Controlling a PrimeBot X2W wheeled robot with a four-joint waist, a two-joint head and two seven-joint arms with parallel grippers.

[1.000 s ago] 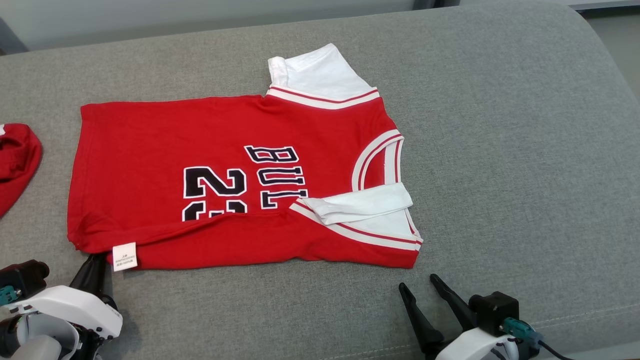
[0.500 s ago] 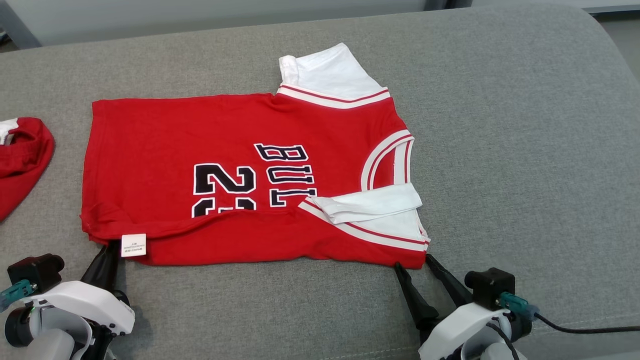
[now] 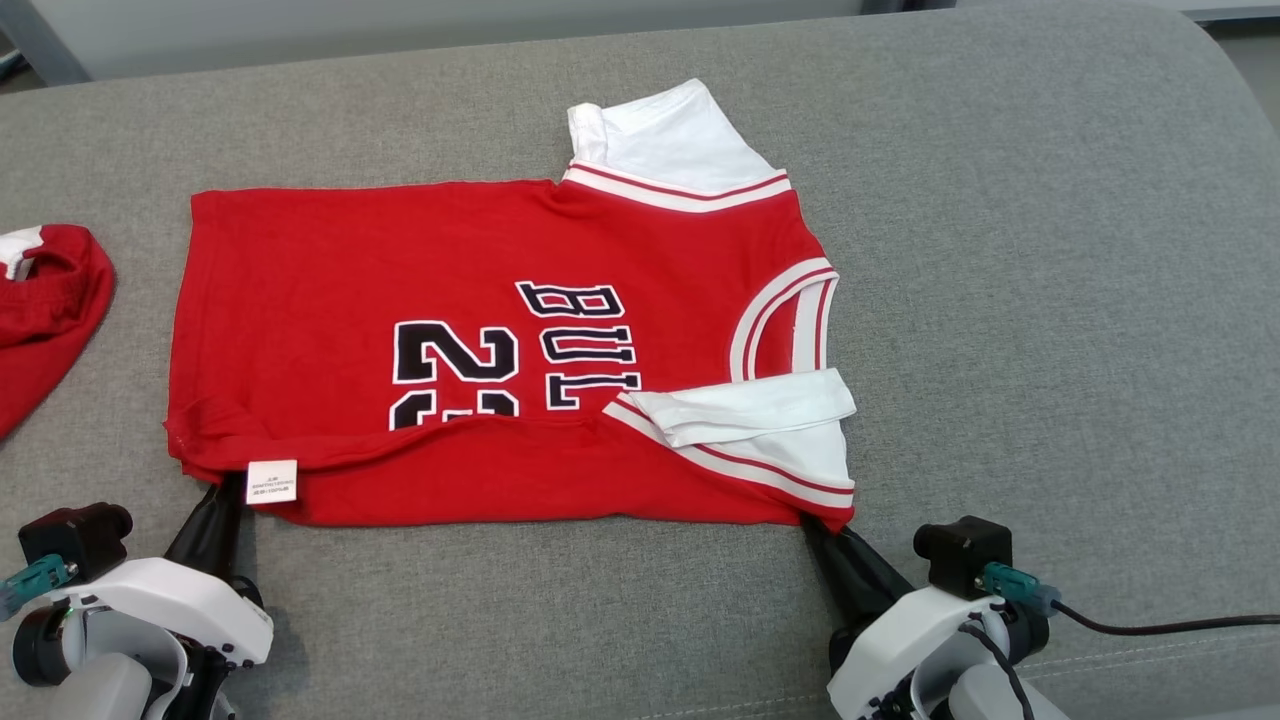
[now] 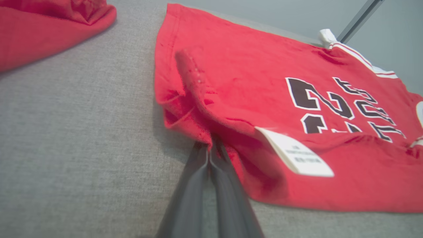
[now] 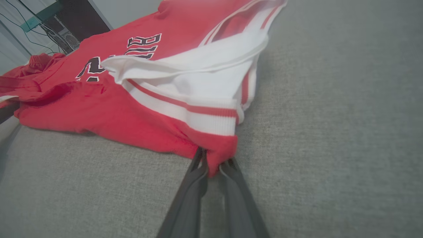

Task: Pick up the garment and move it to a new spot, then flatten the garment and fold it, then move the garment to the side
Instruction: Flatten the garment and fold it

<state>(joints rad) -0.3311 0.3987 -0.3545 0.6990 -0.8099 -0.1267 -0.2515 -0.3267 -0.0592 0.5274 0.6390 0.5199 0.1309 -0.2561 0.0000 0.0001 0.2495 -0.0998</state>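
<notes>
The garment (image 3: pixel 480 300) lies flat on the grey cushion (image 3: pixel 1050 300), its long axis running left to right, just beyond both grippers. The left gripper (image 3: pixel 230 490), fingers pressed together, pinches the near-left hem corner beside the label (image 3: pixel 272 481). The right gripper (image 3: pixel 815 525) is closing its 2 fingers on the near-right shoulder corner. With 1 arm at each end, the near edge can likely be carried toward the far edge.

Readable print: part of a word, part of a figure

The red knit jersey with white sleeves (image 3: pixel 330 270) carries black, white-edged block letters (image 3: pixel 580 345) reading "BUL", with the rest of the word lost under a fold. Beside them a matching number (image 3: pixel 455 375) shows "2" and the top of a second digit. The small white sewn-in tag (image 3: pixel 271 481) at its hem bears grey print too fine to read.
</notes>
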